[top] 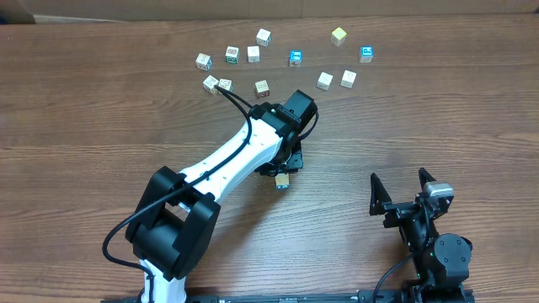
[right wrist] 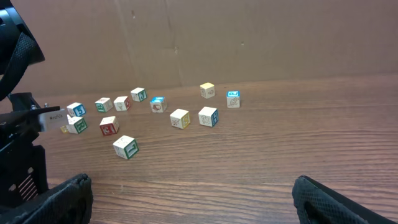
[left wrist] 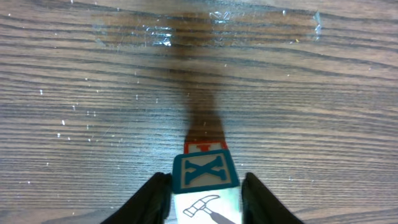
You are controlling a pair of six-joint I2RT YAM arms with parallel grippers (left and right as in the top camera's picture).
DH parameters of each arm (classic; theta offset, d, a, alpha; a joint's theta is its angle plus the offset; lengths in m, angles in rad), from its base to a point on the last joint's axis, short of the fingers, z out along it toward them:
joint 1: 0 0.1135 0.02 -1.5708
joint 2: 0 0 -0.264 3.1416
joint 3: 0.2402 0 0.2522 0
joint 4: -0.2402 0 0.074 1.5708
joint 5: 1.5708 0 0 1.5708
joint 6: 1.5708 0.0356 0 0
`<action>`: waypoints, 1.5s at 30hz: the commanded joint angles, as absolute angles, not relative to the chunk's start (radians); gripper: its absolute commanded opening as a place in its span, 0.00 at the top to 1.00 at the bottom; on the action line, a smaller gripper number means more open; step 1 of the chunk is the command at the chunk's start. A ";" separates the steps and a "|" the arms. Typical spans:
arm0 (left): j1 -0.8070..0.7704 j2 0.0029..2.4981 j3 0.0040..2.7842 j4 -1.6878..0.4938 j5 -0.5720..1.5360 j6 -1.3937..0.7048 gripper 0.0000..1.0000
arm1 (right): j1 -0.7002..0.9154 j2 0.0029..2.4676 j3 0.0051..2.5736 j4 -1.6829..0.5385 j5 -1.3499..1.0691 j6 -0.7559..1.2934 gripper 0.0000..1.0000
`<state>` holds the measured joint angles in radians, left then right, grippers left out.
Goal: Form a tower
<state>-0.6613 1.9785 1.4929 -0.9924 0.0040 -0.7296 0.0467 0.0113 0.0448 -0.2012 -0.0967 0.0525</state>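
Looking down, you have the left fingers (left wrist: 154,200) pinching the blue-X top cube of the tower (left wrist: 205,171) mid-counter (top: 421,109), bare wood all round, loose cubes (top: 253,54) well apart toward the far edge, right fingers (right wrist: 339,202) spread wide.

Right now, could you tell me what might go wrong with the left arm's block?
The left claw hugs the blue-X cube, with a red-printed cube right beneath it; a twist or tilt could knock that one. The left arm's cable runs right by loose cubes in the overhead view, so a swing might scatter them.
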 commanded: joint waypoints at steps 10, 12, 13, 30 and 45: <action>-0.680 1.958 1.491 -0.999 0.049 -0.726 0.68 | 0.051 0.006 0.067 -0.218 -0.098 0.056 0.00; -0.682 1.958 1.491 -0.999 0.049 -0.725 0.67 | 0.051 0.006 0.067 -0.218 -0.098 0.056 0.00; -0.682 1.958 1.491 -0.999 0.049 -0.725 0.67 | 0.051 0.006 0.067 -0.218 -0.098 0.056 0.00; -0.682 1.958 1.491 -1.013 0.044 -0.702 0.65 | 0.051 0.006 0.067 -0.218 -0.098 0.056 0.00; -0.680 1.958 1.491 -1.013 0.044 -0.684 0.69 | 0.051 0.006 0.067 -0.218 -0.098 0.056 0.00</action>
<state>-0.6758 1.9785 1.4929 -1.0100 0.0383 -0.7208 0.0467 0.0113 0.0448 -0.2012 -0.0971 0.0525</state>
